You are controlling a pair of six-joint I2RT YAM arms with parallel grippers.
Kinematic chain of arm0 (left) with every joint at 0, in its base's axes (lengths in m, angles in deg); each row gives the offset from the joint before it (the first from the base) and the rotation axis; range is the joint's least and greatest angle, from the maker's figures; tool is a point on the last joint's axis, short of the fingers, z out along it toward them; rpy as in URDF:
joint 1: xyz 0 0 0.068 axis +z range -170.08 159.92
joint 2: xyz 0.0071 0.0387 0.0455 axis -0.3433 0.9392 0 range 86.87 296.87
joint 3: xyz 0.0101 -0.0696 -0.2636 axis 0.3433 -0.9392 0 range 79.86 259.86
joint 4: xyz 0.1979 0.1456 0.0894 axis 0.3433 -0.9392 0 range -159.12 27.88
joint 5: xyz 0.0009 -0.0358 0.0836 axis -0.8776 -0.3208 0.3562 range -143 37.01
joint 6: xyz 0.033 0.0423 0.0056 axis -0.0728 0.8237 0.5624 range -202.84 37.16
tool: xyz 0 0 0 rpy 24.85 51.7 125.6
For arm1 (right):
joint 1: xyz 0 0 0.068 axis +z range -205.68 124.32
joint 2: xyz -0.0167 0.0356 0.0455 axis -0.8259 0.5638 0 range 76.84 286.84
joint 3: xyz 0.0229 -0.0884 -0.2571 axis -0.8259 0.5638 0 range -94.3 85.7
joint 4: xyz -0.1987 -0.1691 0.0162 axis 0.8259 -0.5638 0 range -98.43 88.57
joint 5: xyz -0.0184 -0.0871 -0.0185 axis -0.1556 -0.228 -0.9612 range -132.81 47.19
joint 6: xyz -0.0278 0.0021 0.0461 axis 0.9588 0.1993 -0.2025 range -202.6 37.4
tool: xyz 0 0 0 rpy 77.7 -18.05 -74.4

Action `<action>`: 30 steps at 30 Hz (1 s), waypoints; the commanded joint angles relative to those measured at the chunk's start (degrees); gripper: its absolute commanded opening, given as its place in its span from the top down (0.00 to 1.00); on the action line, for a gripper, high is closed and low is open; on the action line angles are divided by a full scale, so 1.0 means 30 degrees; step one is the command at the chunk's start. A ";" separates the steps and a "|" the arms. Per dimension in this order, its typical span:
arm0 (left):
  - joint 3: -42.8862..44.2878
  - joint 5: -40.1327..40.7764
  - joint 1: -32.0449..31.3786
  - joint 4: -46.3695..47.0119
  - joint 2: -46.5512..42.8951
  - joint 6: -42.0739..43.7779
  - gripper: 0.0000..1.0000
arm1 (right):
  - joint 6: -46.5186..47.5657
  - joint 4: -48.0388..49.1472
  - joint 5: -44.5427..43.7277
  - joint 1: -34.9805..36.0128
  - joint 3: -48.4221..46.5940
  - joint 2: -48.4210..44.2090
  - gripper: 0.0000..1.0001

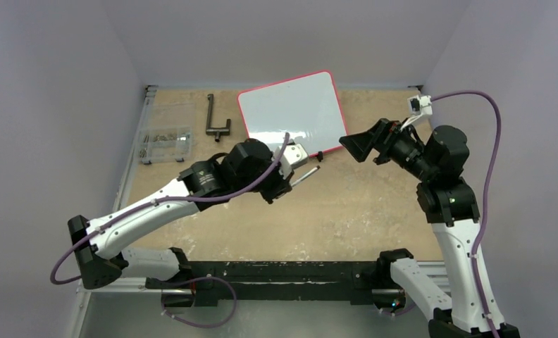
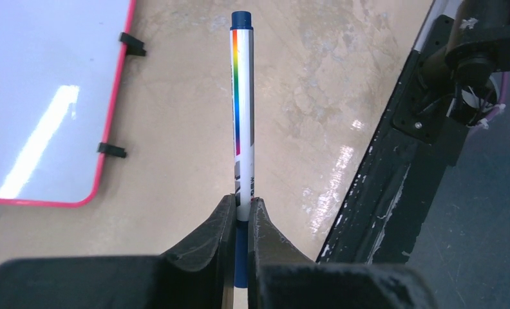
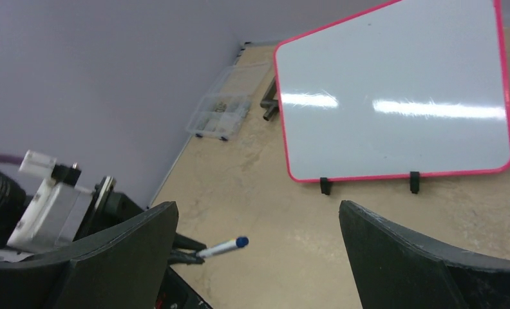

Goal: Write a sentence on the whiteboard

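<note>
top external view puts the whiteboard at the far middle of the surface, turned askew, with its red-pink frame partly hidden behind the left arm and its white face bare; no sentence shows on it yet. two small black feet sit on its near edge. it looks thin, stiff and light, and its face is glossy enough to throw back the lamps, so i judge it would skid or pivot under a pressing pen unless it is pinned. the frame on the near or right edge, clear of the writing area, looks like the safest place to hold it; the face itself seems too slick to grip. just near of that edge, the left tool is pressed tight on a marker low on its barrel, the blue end pointing away from the wrist; whether that end is a cap i cannot tell. the barrel is slim and smooth and could twist in the pinch. the right tool stands spread wide and holds nothing, close to the board's near right corner. far left lie a clear box and a dark bar.
</note>
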 commanded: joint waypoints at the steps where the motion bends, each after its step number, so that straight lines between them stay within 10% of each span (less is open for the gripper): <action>1: 0.1433 -0.0508 0.1798 -0.2355 -0.1751 0.0923 1.00 | 0.0071 0.2627 0.3677 0.0000 0.0568 -0.0590 0.01; 15: 0.0592 -0.4021 0.5797 0.0257 -0.2839 0.1192 1.00 | -0.1378 0.6215 0.8476 0.0212 0.3496 0.0046 0.01; 30: -0.0818 -0.6741 0.6182 0.1291 -0.2908 0.0770 1.00 | -0.2230 0.9975 0.5998 0.5266 0.4162 0.3958 0.03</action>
